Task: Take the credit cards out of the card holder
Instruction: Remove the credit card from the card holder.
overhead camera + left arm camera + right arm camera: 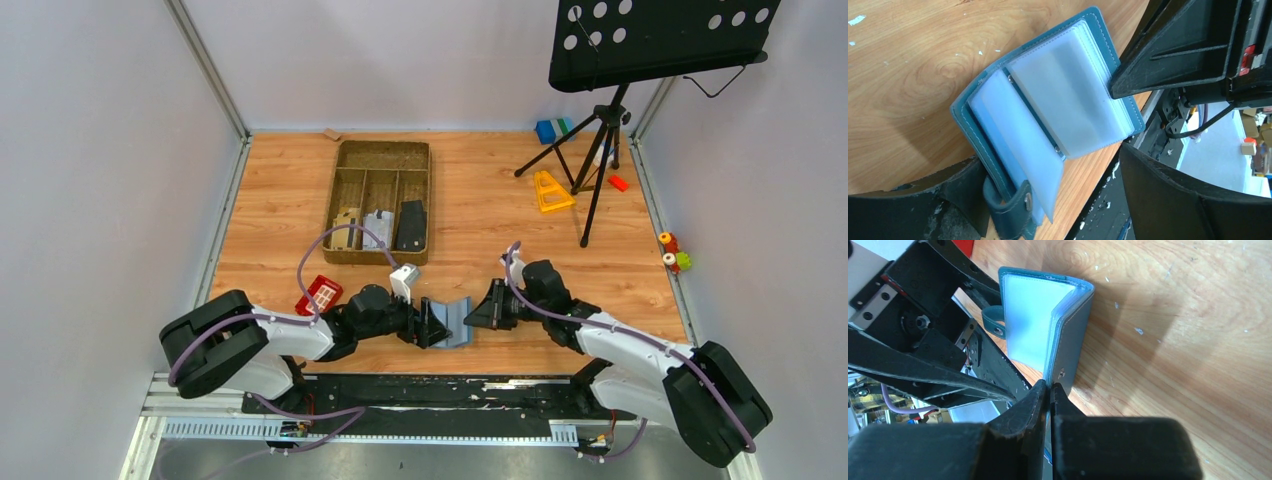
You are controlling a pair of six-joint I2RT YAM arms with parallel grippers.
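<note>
Blue holder (pixel 455 322) stands open at six o'clock on table (pixel 500 200), sleeves fanned. Right gripper (pixel 1049 387) pinches its cover from three o'clock. Left gripper (pixel 432 328) brackets it from nine, fingers wide. Next, probably: left draws a card, though none shows in the sleeves.

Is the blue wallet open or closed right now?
Open. The card holder has its covers spread apart, the clear sleeves fan out between them, and its snap strap hangs undone.
</note>
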